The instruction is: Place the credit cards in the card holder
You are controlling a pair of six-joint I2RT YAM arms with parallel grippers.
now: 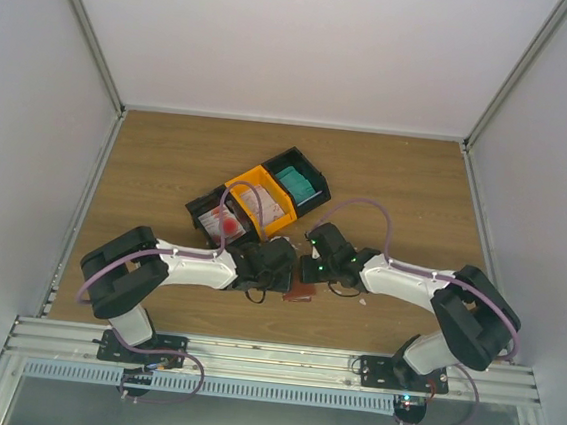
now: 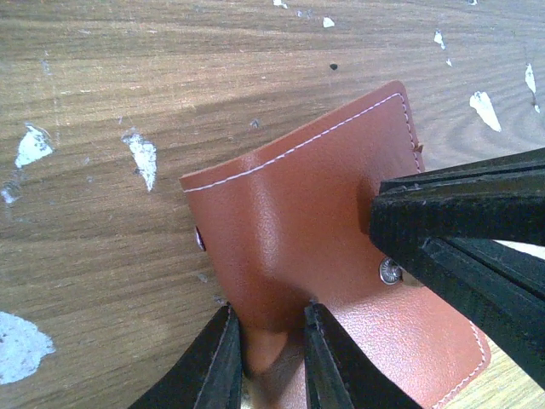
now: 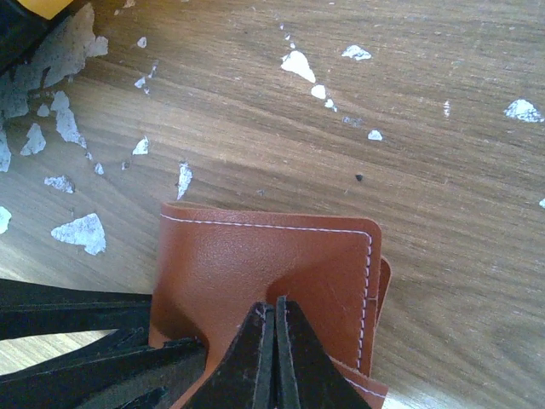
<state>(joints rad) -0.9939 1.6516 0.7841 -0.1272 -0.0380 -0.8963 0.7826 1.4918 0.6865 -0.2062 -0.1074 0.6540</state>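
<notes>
L gripper (image 2: 270,317), R gripper (image 3: 271,308) pinch card holder (image 2: 298,213), inside hidden

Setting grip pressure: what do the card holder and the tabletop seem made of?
The card holder: reddish-brown leather or imitation, matte fine grain, white stitching, metal snap. The tabletop: wood-grain, likely laminate or veneer; white patches look like chipped surface.

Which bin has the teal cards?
The black bin farthest from the arms, at the row's right end. The orange middle bin holds pale cards; the nearer black bin, red-marked white ones.
</notes>
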